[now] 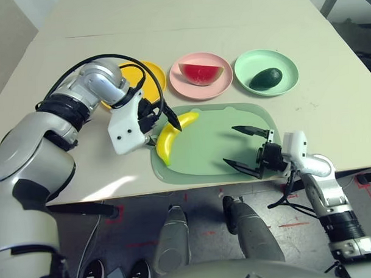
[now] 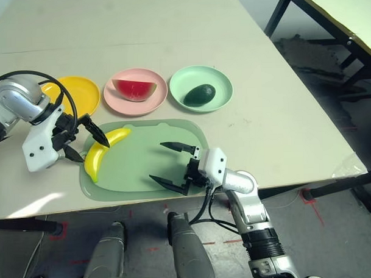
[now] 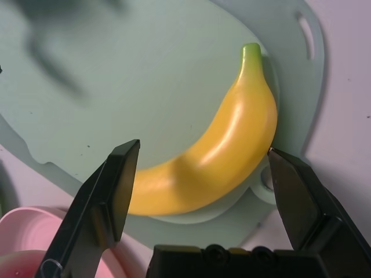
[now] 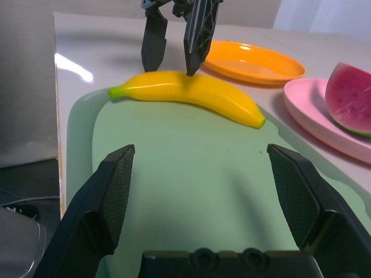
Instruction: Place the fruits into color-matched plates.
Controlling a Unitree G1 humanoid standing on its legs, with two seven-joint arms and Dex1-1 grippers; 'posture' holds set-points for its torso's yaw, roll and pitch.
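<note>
Banana (image 1: 173,136) pickup position, both grippers with jaws wide.
Left gripper (image 1: 159,126) straddles the banana without contact, at the mat's (image 1: 210,153) left edge. Right gripper (image 1: 245,150) hovers over the mat's near right corner, holding nothing. Watermelon wedge (image 1: 201,72) lies on the pink plate (image 1: 182,84), avocado (image 1: 265,78) on the green plate (image 1: 280,59); yellow plate (image 1: 151,76) is bare.

The two eye views look forward and down from the robot's head onto the table (image 1: 330,103), taking in the three plates, the pale green mat (image 1: 204,153) and both arms. The left wrist view looks steeply down, very near, between its own fingers (image 3: 104,197) onto the banana (image 3: 226,150) at the mat's edge. The right wrist view looks low and almost level across the same mat and shares that banana.
</note>
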